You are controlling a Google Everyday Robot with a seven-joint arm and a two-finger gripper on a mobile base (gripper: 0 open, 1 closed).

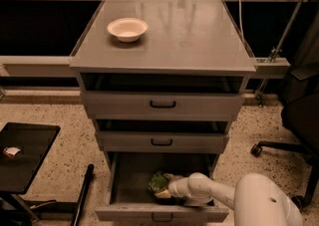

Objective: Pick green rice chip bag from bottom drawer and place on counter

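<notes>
The green rice chip bag [157, 182] lies inside the pulled-out bottom drawer [124, 180], near its middle. My white arm reaches into the drawer from the lower right, and the gripper [166, 188] is at the bag's right side, touching or very close to it. The grey counter [189, 36] on top of the cabinet holds only a white bowl [127, 29] at its back left.
Two shallower drawers [162, 104] above are slightly ajar. A small black side table [22, 155] with a small white item stands at the left. An office chair base [284, 148] is at the right. A black pole lies on the floor by the drawer's left.
</notes>
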